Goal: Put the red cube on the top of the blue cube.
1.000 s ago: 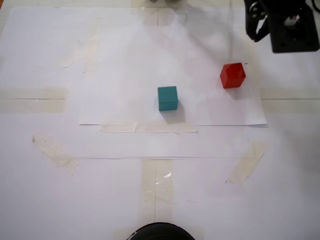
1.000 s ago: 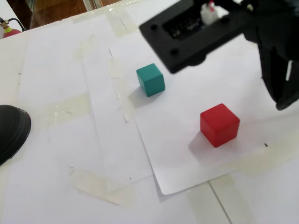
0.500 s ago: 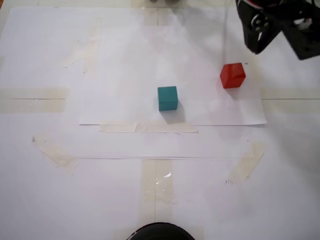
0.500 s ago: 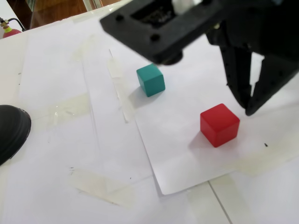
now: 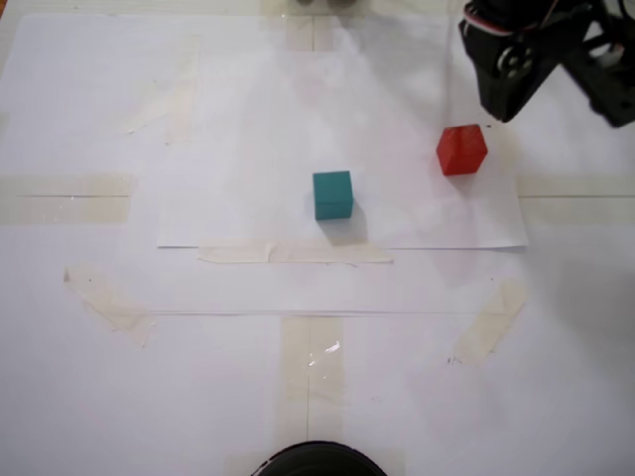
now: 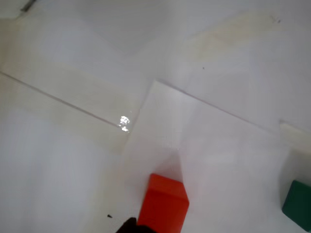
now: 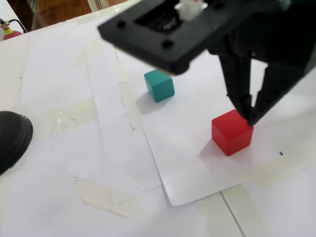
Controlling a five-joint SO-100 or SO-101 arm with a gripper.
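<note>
The red cube (image 5: 461, 150) rests on the white paper, right of the blue cube (image 5: 332, 194), which is teal and sits near the sheet's middle. My gripper (image 5: 504, 107) hangs just above and to the right of the red cube in a fixed view. In the other fixed view its two black fingers narrow to a point (image 7: 250, 117) right over the red cube (image 7: 232, 132), tips together and holding nothing; the blue cube (image 7: 159, 85) lies farther back. The wrist view has the red cube (image 6: 164, 206) at the bottom edge and the blue cube (image 6: 297, 204) at the right edge.
White paper sheets (image 5: 248, 119) taped down with strips of tape (image 5: 293, 254) cover the table. A round black object (image 5: 317, 459) sits at the bottom edge, seen also as a black object (image 7: 12, 138) at the left of the other fixed view.
The gripper has swung left and down from the top right corner to hang over the red cube. Neither cube has moved.
</note>
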